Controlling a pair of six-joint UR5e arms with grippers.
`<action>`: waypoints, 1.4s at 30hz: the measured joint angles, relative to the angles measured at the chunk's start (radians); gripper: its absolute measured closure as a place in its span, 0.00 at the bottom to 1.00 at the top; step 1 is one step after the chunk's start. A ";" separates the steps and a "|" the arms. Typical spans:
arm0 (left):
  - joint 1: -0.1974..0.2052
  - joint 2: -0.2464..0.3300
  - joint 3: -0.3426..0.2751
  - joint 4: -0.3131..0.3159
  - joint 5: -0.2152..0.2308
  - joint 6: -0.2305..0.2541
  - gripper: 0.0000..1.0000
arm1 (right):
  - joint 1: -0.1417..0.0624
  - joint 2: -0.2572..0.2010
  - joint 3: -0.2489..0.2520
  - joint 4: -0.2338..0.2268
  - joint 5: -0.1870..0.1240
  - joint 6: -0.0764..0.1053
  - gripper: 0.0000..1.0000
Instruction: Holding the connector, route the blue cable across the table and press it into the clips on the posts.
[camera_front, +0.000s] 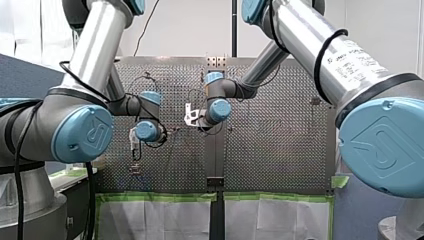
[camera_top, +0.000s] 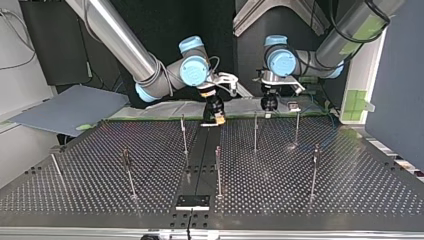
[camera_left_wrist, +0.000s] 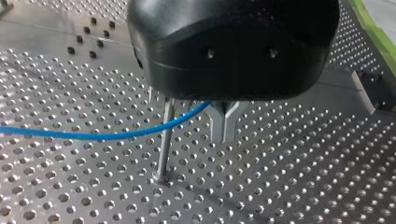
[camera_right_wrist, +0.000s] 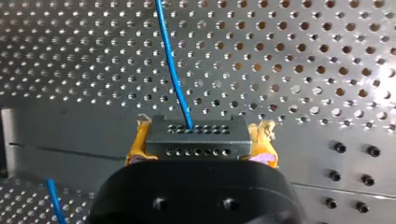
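Two grips at the top view's upper centre: clamps the rigid connector (camera_right_wrist: 196, 140), likely the best handle, in the yellow pads (camera_right_wrist: 136, 142) of the right gripper (camera_top: 216, 117), pinches the light, limp blue cable (camera_left_wrist: 93, 135) in the left gripper (camera_left_wrist: 224, 123).

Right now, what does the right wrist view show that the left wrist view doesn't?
Only the right wrist view: the connector clamped between the yellow-padded jaws of my right gripper, with the blue cable leaving it. Only the left wrist view: my left gripper, jaws closed where the cable reaches them, beside a post. Both: the blue cable running over the perforated table.
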 joint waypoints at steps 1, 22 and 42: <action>0.000 -0.004 0.008 0.000 0.000 -0.001 0.98 | 0.000 0.000 -0.001 -0.002 -0.001 0.000 1.00; 0.039 -0.039 0.138 -0.061 0.009 -0.003 0.98 | -0.061 0.006 -0.004 -0.051 -0.056 0.019 1.00; 0.070 -0.058 0.230 -0.159 -0.019 0.023 0.44 | -0.097 0.009 -0.026 -0.057 -0.081 0.019 1.00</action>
